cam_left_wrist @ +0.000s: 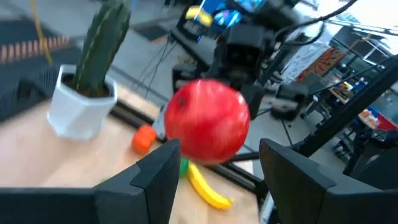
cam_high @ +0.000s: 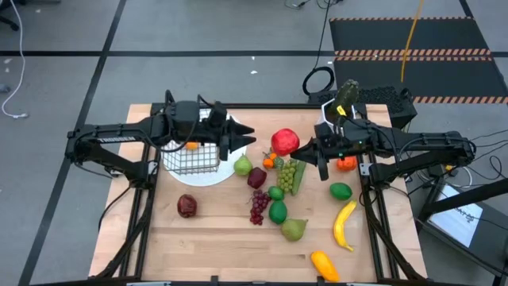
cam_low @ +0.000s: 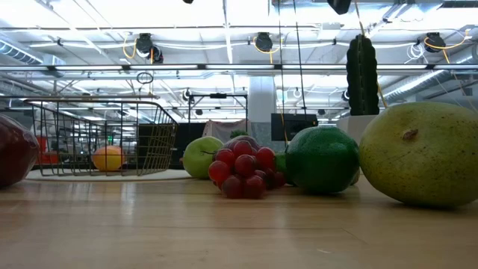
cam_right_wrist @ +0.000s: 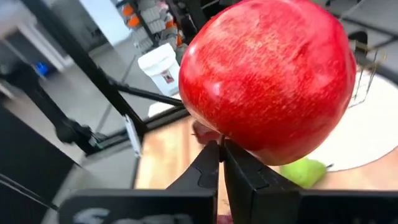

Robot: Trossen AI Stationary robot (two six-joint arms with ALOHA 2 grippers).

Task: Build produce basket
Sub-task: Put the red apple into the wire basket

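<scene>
The left claw (cam_high: pixel 252 141) hangs beside the basket (cam_high: pixel 190 157), fingers apart and gripping nothing. The basket is dark wire mesh, standing on a white plate (cam_high: pixel 213 175) with one orange (cam_low: pixel 109 158) inside. Between both claws, above the table (cam_high: pixel 214 242), sits a glossy red apple (cam_high: pixel 285 142). The right claw (cam_high: pixel 305 148) touches it, fingers pressed together at the apple's edge.

Red apple (cam_high: pixel 285 142) hangs btwn left gripper (cam_high: pixel 248 141) & right gripper (cam_high: pixel 311 148), blocking that gap, w/ fruit cluster (cam_high: pixel 274 187) crowding mid-table below; bare wood (cam_high: pixel 214 230) at near-left edge stays passable.
</scene>
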